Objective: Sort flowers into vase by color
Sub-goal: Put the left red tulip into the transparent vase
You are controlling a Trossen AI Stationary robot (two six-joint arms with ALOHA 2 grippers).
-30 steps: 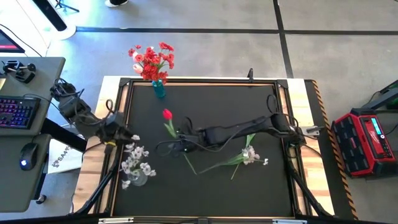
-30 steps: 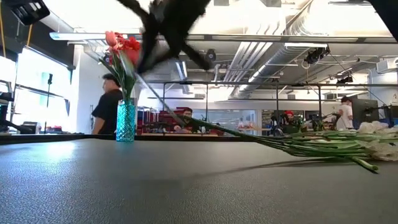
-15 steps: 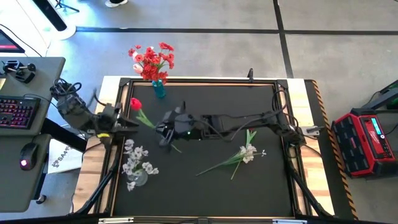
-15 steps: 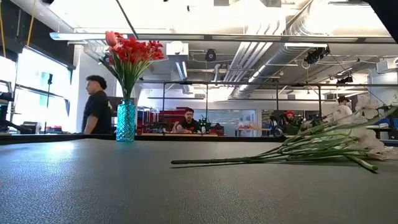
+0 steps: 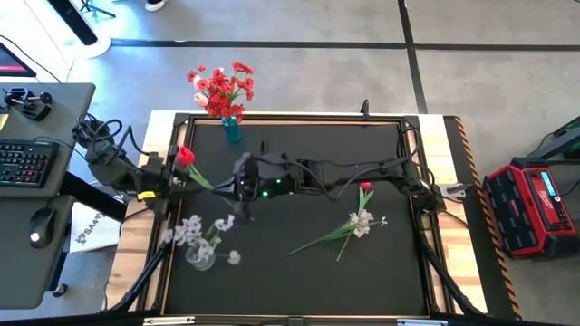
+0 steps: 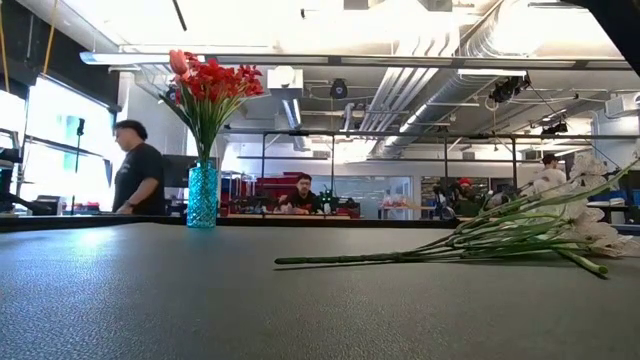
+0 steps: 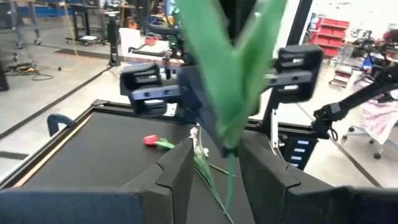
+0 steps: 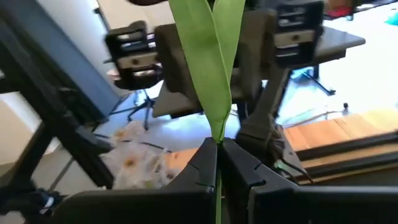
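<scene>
A red tulip bud [image 5: 186, 156] on a long green stem is held in the air over the table's left part. My right gripper [image 5: 238, 186], reaching in from the right, is shut on its stem. My left gripper [image 5: 178, 174] is open; its fingers [image 7: 179, 171] stand on either side of the stem [image 7: 230, 180], below the leaves [image 7: 233, 74]. Red flowers stand in a teal vase [image 5: 232, 129] at the far edge. White blossoms stand in a clear vase [image 5: 200, 257] near the left. A white spray [image 5: 362, 222] and another red bud [image 5: 365, 188] lie on the mat. My right gripper pinches the tulip's green stem [image 8: 217, 149] just below its two leaves, between both fingers [image 8: 202, 165]. It comes level from the table's right side. The stem runs on ahead of the fingers toward my left gripper. The flower is lifted clear of the table.
Long green stems [image 6: 450, 243] lie on the mat's right half. Black rails frame the table [image 5: 299, 118]. A desk with a keyboard [image 5: 23, 163] stands off the left edge and a red case [image 5: 530, 204] off the right. People show in the room beyond.
My right gripper has lifted the tulip off the mat's middle and carried it toward the left edge, bud leading. My left gripper has moved from beside the clear vase toward the far edge and now meets the stem. The white blossoms in the clear vase have spread apart.
</scene>
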